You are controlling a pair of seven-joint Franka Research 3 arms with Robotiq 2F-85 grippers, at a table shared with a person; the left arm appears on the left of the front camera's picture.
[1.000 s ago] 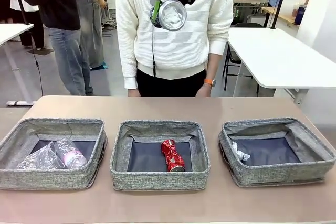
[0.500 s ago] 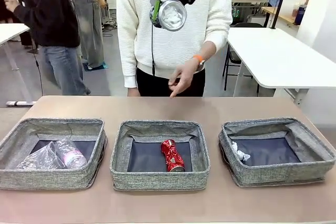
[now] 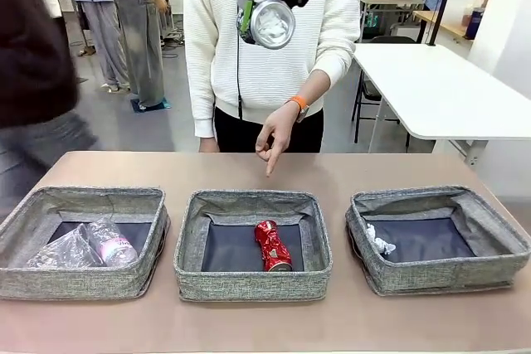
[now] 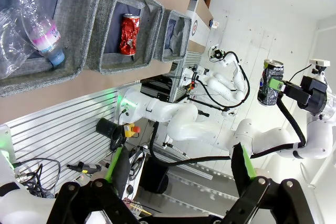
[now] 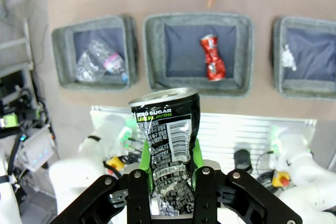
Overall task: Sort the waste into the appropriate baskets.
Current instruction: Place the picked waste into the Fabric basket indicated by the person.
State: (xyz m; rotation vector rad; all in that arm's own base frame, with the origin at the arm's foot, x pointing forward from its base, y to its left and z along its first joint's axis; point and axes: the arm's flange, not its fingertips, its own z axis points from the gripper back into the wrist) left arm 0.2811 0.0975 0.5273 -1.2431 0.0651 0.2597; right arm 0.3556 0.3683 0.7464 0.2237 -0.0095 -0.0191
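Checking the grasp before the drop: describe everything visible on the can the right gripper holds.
The black can is a crushed, dented drink can of thin metal with white print, a barcode panel and a silver top rim. It lies roughly level between the right gripper's green pads, which press its sides. It is held high above the table, over the middle basket. The left wrist view shows it clamped well clear of everything else.
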